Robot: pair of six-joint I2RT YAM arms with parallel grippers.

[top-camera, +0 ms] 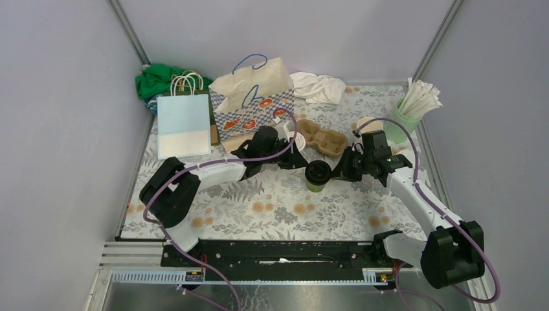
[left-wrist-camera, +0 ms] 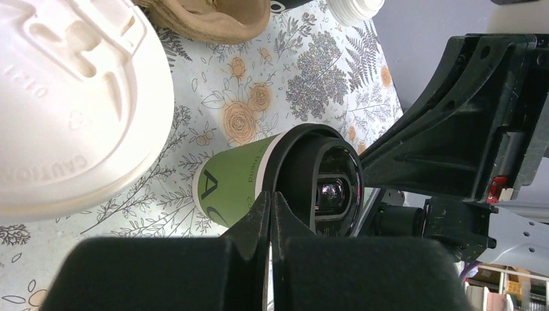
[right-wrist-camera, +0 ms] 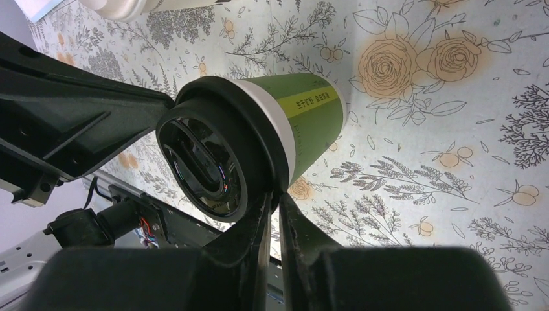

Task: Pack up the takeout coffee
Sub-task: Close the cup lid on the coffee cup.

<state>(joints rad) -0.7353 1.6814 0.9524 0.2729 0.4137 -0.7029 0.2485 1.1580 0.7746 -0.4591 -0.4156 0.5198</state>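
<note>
Top external view, read from left to right. I see a floral table point(top-camera: 272, 207) walled on three sides. A green cloth point(top-camera: 152, 79) is bunched in the far left corner. In front of it stands a blue bag point(top-camera: 184, 126), and just beside that a patterned bag point(top-camera: 252, 100) with blue handles. A white cloth point(top-camera: 320, 87) lies behind, against the back wall.

The left arm reaches from the near left to the middle of the table. On its wrist camera the left gripper point(left-wrist-camera: 270, 207) is closed, finger against finger, with nothing between them. Its tips point at the rim of the cup's black lid. A white lid point(left-wrist-camera: 71, 103) looms close on the left of those fingers, apart from them.

The cup point(top-camera: 316, 175), green with a black lid, stands upright in the middle of the table, between the two grippers. Just behind it lies a brown cardboard carrier point(top-camera: 324, 137), its pockets open to the ceiling.

The right arm comes in from the near right. Its wrist camera shows the right gripper point(right-wrist-camera: 275, 210) almost closed, a thin slit between the fingers, tips at the lid's rim. I cannot tell whether they pinch that rim.

At the far right edge stands a tumbler point(top-camera: 406, 116) of white wrapped straws.
</note>
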